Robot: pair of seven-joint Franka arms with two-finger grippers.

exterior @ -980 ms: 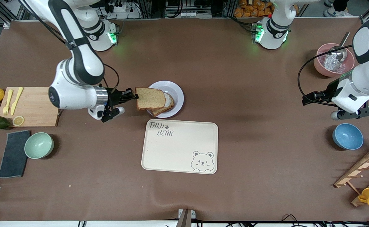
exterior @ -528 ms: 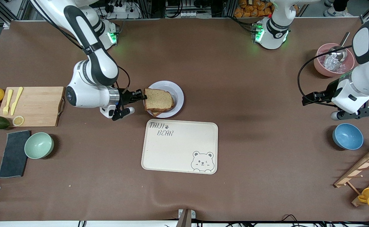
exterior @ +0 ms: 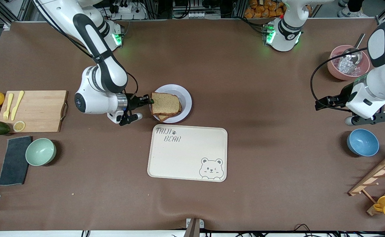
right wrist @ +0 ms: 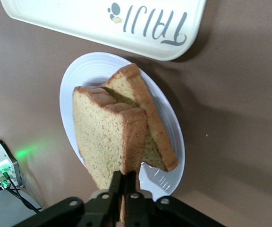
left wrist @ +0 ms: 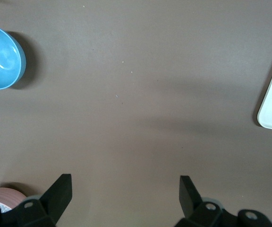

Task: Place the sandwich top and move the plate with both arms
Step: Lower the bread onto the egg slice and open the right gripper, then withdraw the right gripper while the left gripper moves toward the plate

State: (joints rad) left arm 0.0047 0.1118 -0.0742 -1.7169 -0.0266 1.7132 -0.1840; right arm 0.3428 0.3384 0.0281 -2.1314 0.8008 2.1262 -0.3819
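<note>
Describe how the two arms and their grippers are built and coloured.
Both arms have glossy white shells with black joint panels and green-lit bases. Right arm has a silver wrist ring, a looping black cable and black right gripper. Left arm trails a long black cable; left gripper has black fingers.

Two white jointed arms [exterior: 100, 82] with black bands and looping black cables; bases [exterior: 281, 34] glow green; grippers [exterior: 144, 100] are black.
</note>
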